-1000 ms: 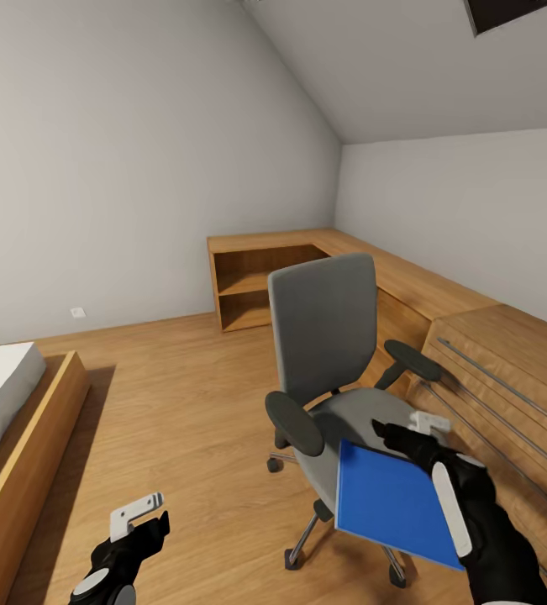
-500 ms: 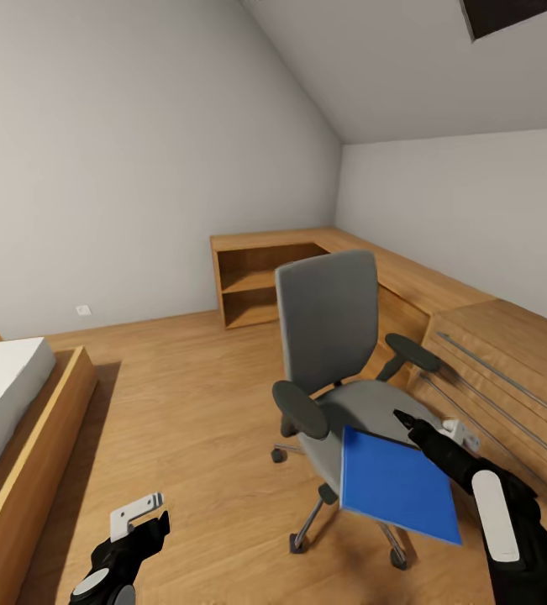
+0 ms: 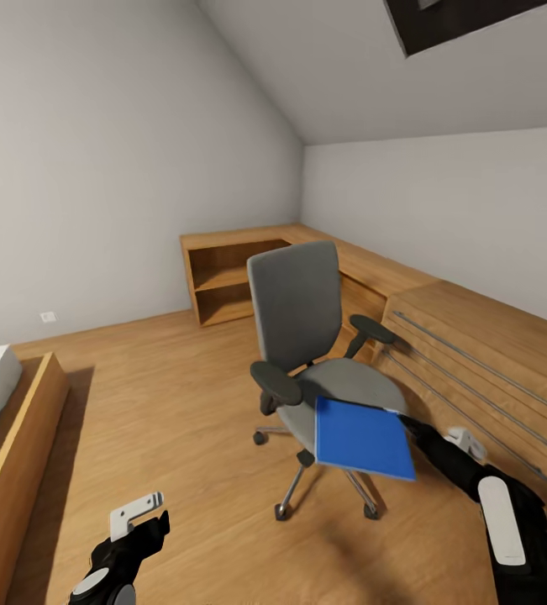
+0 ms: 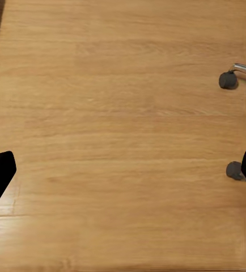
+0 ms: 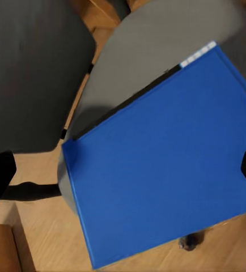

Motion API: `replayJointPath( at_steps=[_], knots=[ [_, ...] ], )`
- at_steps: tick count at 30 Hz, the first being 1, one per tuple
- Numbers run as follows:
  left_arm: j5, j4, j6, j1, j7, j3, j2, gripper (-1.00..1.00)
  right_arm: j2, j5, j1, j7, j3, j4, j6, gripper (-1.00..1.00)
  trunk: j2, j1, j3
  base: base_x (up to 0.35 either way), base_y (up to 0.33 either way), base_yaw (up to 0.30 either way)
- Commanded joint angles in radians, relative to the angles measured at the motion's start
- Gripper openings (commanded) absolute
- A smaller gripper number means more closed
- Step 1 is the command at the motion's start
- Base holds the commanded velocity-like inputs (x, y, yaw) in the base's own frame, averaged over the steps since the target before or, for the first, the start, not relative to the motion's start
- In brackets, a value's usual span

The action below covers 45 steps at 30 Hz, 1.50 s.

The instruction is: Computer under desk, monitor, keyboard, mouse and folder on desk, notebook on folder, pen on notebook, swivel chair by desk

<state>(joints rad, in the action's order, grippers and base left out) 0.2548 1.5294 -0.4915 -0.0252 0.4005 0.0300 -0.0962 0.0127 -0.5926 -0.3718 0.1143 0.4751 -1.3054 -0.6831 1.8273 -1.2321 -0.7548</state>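
Note:
The swivel chair (image 3: 297,302), grey with black armrests, stands mid-floor on its chrome star base. The bright blue folder (image 3: 362,437) sits tilted over the seat's front edge and overhangs it; whether it rests on the seat I cannot tell. My right gripper (image 3: 433,430) is at the folder's right edge, one black fingertip (image 3: 405,422) touching it. In the right wrist view the folder (image 5: 162,164) spreads across the grey seat (image 5: 134,62), and the right gripper (image 5: 123,170) has its fingers wide apart, open. My left gripper (image 3: 143,517) hangs low over the floor, open and empty.
Low wooden shelving (image 3: 231,277) runs along the far walls. A wooden chest with metal bars (image 3: 491,353) stands close on the right, behind the chair. A bed frame (image 3: 13,445) lies at the left. Chair castors (image 4: 228,79) show over the wood floor beneath my left gripper (image 4: 123,173).
The whole view has shifted; the chair now looks smaller and further left. My right arm reaches further out, still at the folder's right edge. The left gripper has not moved.

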Motion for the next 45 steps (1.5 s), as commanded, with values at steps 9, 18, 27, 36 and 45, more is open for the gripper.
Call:
replayJointPath(
  at_steps=[9,18,27,36,45],
  knots=[
    [0.015,0.059,-0.008,-0.001,0.008,0.001,-0.002,1.0,-0.001,0.001,-0.001,0.005,0.039,-0.002,-0.014,1.0,0.014,-0.007,-0.007,-0.027,0.002,-0.084],
    [0.015,0.064,-0.009,-0.001,0.01,0.001,-0.003,1.0,0.0,0.002,-0.001,0.006,0.088,0.0,-0.009,1.0,0.077,-0.042,-0.036,0.0,0.0,-0.001],
    [0.015,0.064,-0.008,-0.001,0.011,0.001,-0.004,1.0,0.003,-0.001,-0.001,0.024,0.167,0.052,-0.009,1.0,0.14,-0.076,-0.064,0.0,0.0,0.0],
    [0.015,0.064,-0.008,-0.001,0.011,0.001,-0.004,1.0,0.072,-0.081,-0.002,0.095,0.209,0.149,-0.014,1.0,0.203,-0.111,-0.092,0.0,0.0,0.0],
    [0.015,0.064,-0.008,-0.001,0.012,0.001,-0.004,1.0,0.215,-0.323,-0.002,0.107,0.21,0.355,-0.016,1.0,0.266,-0.145,-0.12,0.0,0.0,0.0]
  ],
)
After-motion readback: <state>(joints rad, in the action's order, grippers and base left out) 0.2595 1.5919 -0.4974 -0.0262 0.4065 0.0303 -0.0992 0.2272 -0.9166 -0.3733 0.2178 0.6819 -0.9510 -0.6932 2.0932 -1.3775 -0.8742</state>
